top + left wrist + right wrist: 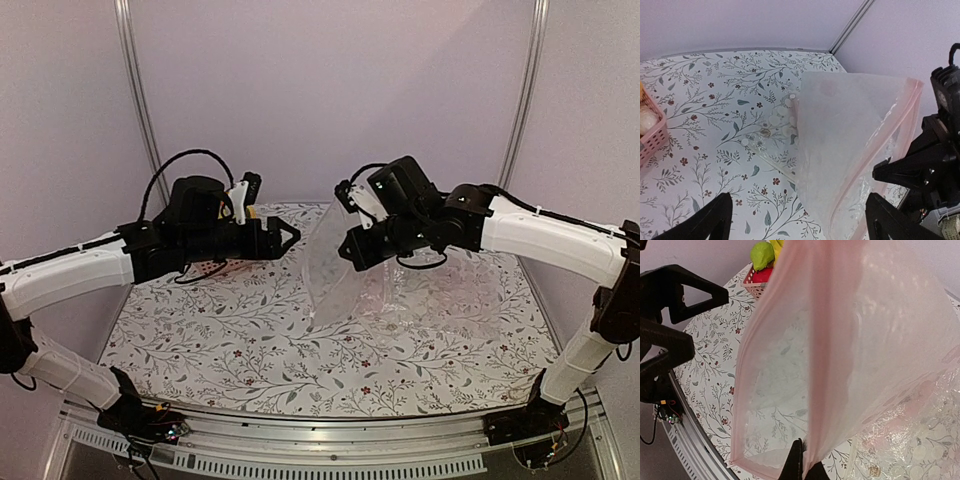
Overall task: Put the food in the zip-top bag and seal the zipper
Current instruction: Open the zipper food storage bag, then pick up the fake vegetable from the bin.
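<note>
I see the floral table [250, 340] with a crinkled clear bag [430, 300] lying on it. The zip-top bag [335, 265] stands upright just over that one. Its pink zipper [905, 117] is parted, and my right hand [802, 467] pinches its edge. My left hand [292, 237] faces it, spread wide and holding nothing. The food [762, 257] sits in the pink basket [756, 287], well apart from the bag.

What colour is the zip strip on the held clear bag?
Pale pink zip strip, clearest from right wrist.
</note>
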Controlling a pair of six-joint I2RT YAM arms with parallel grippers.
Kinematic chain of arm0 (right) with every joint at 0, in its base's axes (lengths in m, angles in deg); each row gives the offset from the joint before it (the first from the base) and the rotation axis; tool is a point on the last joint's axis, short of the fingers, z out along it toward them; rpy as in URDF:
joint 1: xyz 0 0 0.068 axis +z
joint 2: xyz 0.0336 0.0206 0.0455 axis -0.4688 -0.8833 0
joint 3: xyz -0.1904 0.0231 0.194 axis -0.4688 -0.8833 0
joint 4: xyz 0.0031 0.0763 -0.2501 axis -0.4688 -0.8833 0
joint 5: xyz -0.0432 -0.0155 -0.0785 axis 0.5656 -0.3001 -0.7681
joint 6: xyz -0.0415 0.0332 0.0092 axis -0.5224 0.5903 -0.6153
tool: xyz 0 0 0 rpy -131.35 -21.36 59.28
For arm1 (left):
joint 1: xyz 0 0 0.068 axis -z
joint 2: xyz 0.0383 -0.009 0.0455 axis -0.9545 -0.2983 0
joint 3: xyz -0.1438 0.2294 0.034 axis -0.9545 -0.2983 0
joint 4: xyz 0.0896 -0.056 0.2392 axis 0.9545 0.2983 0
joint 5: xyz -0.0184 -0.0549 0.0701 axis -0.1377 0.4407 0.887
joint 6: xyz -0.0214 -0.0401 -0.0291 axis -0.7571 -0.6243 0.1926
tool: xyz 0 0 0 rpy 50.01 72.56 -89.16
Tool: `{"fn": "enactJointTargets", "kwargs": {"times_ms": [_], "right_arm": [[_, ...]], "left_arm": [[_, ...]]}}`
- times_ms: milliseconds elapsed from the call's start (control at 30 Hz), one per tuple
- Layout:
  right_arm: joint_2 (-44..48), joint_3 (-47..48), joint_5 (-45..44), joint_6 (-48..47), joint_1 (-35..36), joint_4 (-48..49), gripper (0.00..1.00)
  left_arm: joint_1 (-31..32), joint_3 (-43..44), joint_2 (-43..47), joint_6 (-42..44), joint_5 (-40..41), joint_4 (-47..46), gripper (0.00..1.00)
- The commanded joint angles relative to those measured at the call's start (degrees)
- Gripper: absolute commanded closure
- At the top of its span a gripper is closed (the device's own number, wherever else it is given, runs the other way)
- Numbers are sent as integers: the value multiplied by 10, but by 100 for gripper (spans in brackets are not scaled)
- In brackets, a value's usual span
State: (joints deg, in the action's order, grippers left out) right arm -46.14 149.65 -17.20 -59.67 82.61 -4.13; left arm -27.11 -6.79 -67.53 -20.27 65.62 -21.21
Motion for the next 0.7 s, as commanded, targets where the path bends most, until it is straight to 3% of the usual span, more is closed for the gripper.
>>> {"fn": "enactJointTargets", "kwargs": {"times_ms": [0,233,367,667], "right_arm": [[-13,16,-3,10,2,8,100],[-19,17,-9,18,2,11,100],[-20,18,-9,18,2,12,100],[-18,21,-14,15,2,15,100]], "left_arm": [[-50,38,27,48,-45,57,6],[-121,102,13,99,-46,166,6],[-169,134,-11,141,15,216,4],[-331,173,-67,132,-24,205,5]]}}
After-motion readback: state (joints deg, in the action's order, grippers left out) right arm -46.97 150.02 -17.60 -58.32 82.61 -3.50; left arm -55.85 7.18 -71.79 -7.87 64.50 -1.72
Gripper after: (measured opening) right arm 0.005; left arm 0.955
